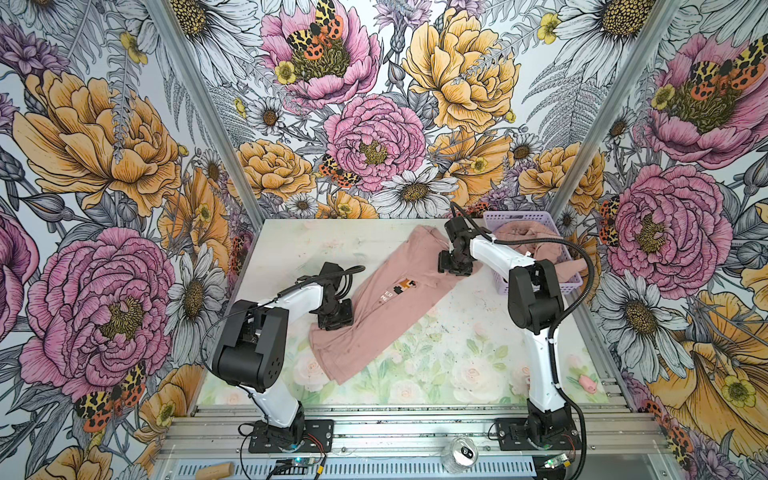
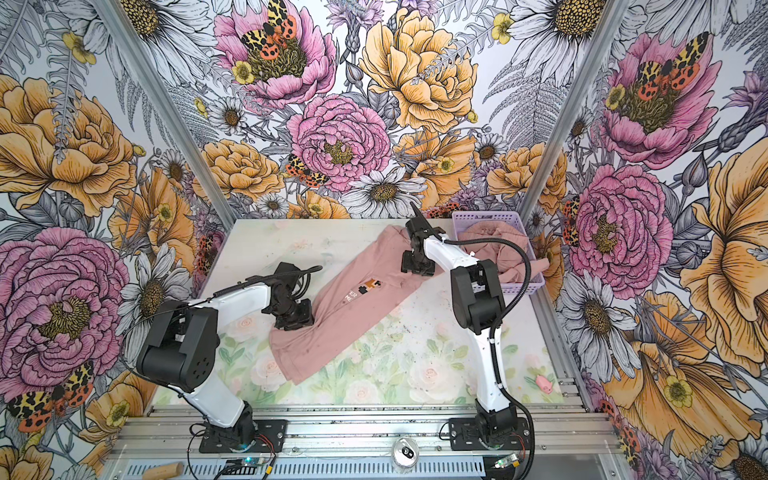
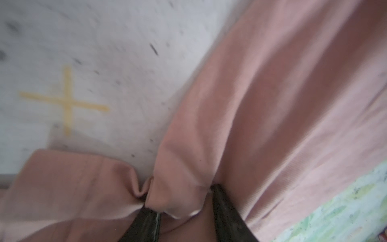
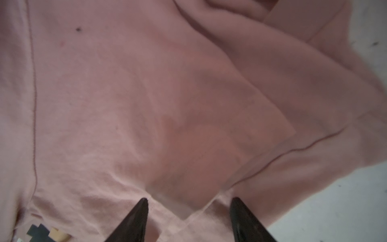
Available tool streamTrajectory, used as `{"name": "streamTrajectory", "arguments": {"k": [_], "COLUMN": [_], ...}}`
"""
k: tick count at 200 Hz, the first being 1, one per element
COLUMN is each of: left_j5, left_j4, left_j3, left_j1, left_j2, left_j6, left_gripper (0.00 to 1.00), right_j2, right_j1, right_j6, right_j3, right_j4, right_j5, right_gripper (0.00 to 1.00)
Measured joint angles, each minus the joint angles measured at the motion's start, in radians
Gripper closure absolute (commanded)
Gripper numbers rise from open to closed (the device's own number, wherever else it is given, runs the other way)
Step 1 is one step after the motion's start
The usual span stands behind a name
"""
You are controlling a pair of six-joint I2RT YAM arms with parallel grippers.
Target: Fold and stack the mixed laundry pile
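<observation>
A dusty-pink T-shirt (image 1: 386, 320) (image 2: 345, 324) with a pixel print (image 1: 401, 287) lies diagonally across the table. My left gripper (image 1: 332, 322) (image 2: 291, 322) is at its near-left edge. In the left wrist view a bunched fold of the T-shirt (image 3: 178, 194) sits between the left gripper's open fingers. My right gripper (image 1: 455, 268) (image 2: 417, 268) hovers at the shirt's far-right end. In the right wrist view the right gripper (image 4: 190, 202) stands open over a flat sleeve corner (image 4: 188, 188). Another pink garment (image 1: 523, 239) (image 2: 486, 239) is heaped in the basket.
The lavender basket (image 1: 498, 218) (image 2: 465, 216) stands at the back right corner, close behind the right arm. A small pink item (image 1: 588, 384) lies near the right edge. A can (image 1: 459, 454) and a wooden cylinder (image 1: 216, 471) rest on the front rail. A yellow cross (image 3: 67, 100) marks the table.
</observation>
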Motion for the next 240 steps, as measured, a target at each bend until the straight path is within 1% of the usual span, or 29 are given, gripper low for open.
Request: {"name": "streamTrajectory", "arguments": {"k": [35, 44, 60, 81, 105, 118, 143, 164, 167, 174, 182, 190, 207, 216, 230, 240], "left_j5": [0.034, 0.042, 0.048, 0.047, 0.032, 0.018, 0.001, -0.002, -0.002, -0.002, -0.002, -0.001, 0.000, 0.003, 0.008, 0.011], "left_j4": [-0.016, -0.025, -0.039, -0.080, -0.153, -0.182, -0.201, -0.203, -0.202, -0.203, -0.201, -0.200, -0.198, -0.198, -0.194, -0.188], "left_j3": [-0.060, -0.063, -0.066, -0.071, -0.074, -0.067, -0.043, -0.032, -0.032, -0.032, -0.032, -0.032, -0.032, -0.032, -0.036, -0.043], "left_j1": [-0.097, -0.117, -0.128, -0.114, -0.053, 0.012, 0.093, 0.104, 0.103, 0.101, 0.096, 0.095, 0.085, 0.077, 0.061, 0.046], "left_j2": [-0.060, -0.066, -0.076, -0.092, -0.133, -0.180, -0.218, -0.198, -0.192, -0.177, -0.154, -0.133, -0.100, -0.093, -0.093, -0.094], "left_j6": [-0.073, -0.092, -0.124, -0.152, -0.171, -0.171, -0.164, -0.153, -0.149, -0.142, -0.136, -0.130, -0.114, -0.109, -0.105, -0.106], "left_gripper": [0.59, 0.57, 0.55, 0.51, 0.47, 0.46, 0.45, 0.44, 0.44, 0.44, 0.44, 0.44, 0.44, 0.44, 0.44, 0.44], "right_j2": [-0.003, -0.003, 0.011, 0.066, 0.159, 0.225, 0.356, 0.491, 0.521, 0.552, 0.610, 0.636, 0.646, 0.631, 0.569, 0.500], "right_j1": [0.014, 0.016, 0.020, 0.024, 0.034, 0.042, 0.056, 0.071, 0.073, 0.077, 0.083, 0.085, 0.085, 0.085, 0.085, 0.084], "right_j6": [0.038, 0.041, 0.041, 0.040, 0.030, 0.026, 0.020, 0.013, 0.014, 0.014, 0.014, 0.014, 0.014, 0.013, -0.001, -0.011], "right_j3": [-0.034, -0.034, -0.018, 0.071, 0.223, 0.332, 0.543, 0.765, 0.816, 0.867, 0.960, 0.998, 1.011, 0.983, 0.886, 0.787], "right_j4": [0.016, 0.018, 0.015, 0.008, 0.011, 0.016, 0.034, 0.045, 0.045, 0.047, 0.057, 0.069, 0.082, 0.090, 0.096, 0.088], "right_j5": [0.014, 0.016, 0.014, 0.012, -0.006, -0.028, -0.079, -0.129, -0.138, -0.149, -0.172, -0.185, -0.192, -0.188, -0.166, -0.142], "right_gripper": [0.35, 0.35, 0.35, 0.35, 0.35, 0.35, 0.35, 0.34, 0.34, 0.33, 0.33, 0.33, 0.32, 0.31, 0.30, 0.29]}}
